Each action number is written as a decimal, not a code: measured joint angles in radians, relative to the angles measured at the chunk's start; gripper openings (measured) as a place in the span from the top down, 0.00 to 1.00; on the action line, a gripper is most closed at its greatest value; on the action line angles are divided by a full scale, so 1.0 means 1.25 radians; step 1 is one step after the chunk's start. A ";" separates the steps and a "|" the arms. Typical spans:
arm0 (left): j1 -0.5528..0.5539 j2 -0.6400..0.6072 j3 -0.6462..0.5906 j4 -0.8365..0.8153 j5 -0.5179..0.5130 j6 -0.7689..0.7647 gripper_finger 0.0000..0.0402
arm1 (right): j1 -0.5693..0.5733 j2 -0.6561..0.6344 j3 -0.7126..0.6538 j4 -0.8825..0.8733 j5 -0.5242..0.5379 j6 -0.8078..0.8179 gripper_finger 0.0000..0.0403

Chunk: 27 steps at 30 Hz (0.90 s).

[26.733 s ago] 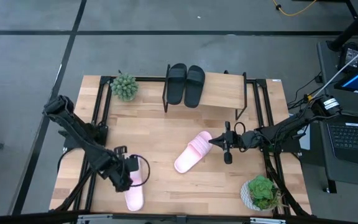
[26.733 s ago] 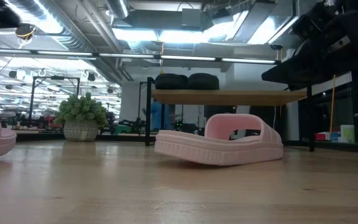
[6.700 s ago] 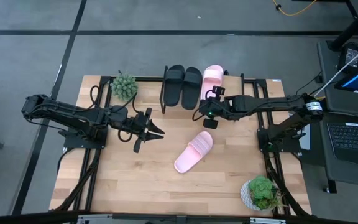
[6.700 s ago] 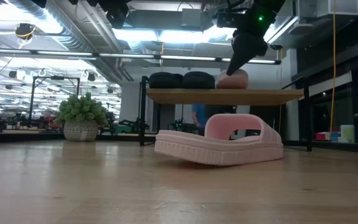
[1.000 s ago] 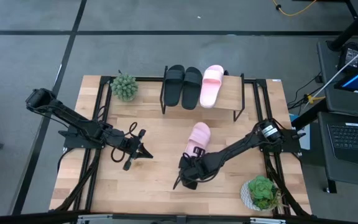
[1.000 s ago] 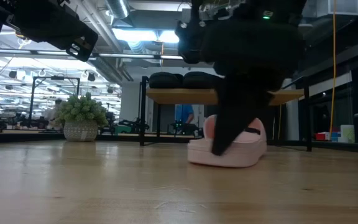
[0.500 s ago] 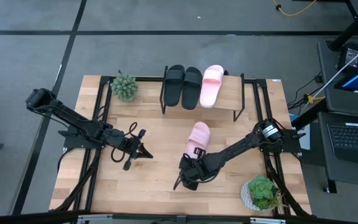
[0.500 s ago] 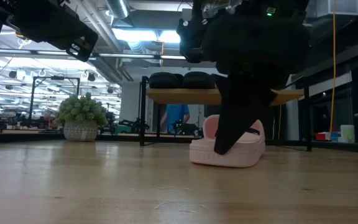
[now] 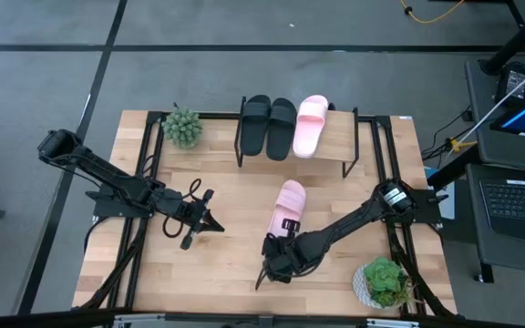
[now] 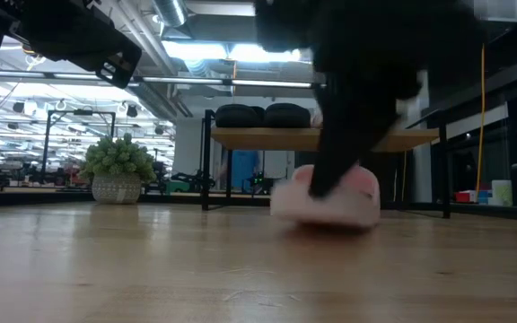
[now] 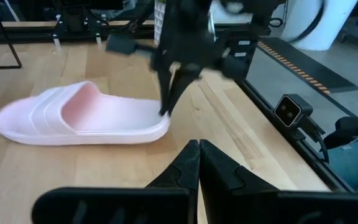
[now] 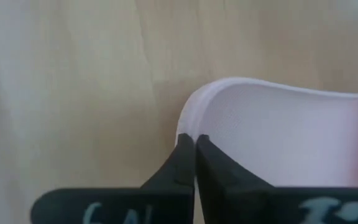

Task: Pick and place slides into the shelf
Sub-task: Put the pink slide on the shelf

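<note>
One pink slide [image 9: 289, 205] lies sole-down on the table, toe toward the shelf [image 9: 331, 137]. On the shelf's plank stand two black slides [image 9: 270, 125] and the other pink slide [image 9: 310, 123]. My right gripper [image 9: 281, 237] is shut at the heel end of the pink slide on the table; in the left wrist view its fingers [image 11: 165, 102] come down onto that heel. My left gripper [image 9: 206, 221] hovers shut over the table left of the slide, touching nothing. My right gripper has its shut fingertips [image 12: 191, 142] against the heel rim [image 12: 188, 118] of the pink slide, at the slide's near end. The fingers slant down from above and from the table's near side. The slide stays flat on the table on its sole.
A small potted plant [image 9: 183, 127] stands at the far left by the shelf, another [image 9: 383, 281] at the near right corner. Black frame rails run along both sides of the table. Bare plank [image 9: 335, 137] lies right of the pink slide on the shelf.
My right gripper has drawn a little toward the table's near edge, its fingers still shut at the heel. The pink slide on the table has slid slightly with it, toward the near and left side. The left arm has kept still in the last second.
</note>
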 joint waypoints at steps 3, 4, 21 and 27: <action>0.000 0.000 0.000 0.000 0.000 0.010 0.99 | 0.018 -0.003 0.052 -0.070 0.042 0.003 1.00; 0.000 0.000 0.000 0.000 0.000 0.010 0.99 | 0.025 -0.003 0.064 -0.086 0.055 0.002 1.00; 0.000 0.000 0.000 -0.001 0.000 0.010 0.99 | 0.083 -0.006 0.209 -0.196 0.182 -0.001 1.00; 0.000 0.000 0.000 -0.001 0.000 0.010 0.99 | 0.083 -0.007 0.241 -0.205 0.186 -0.034 1.00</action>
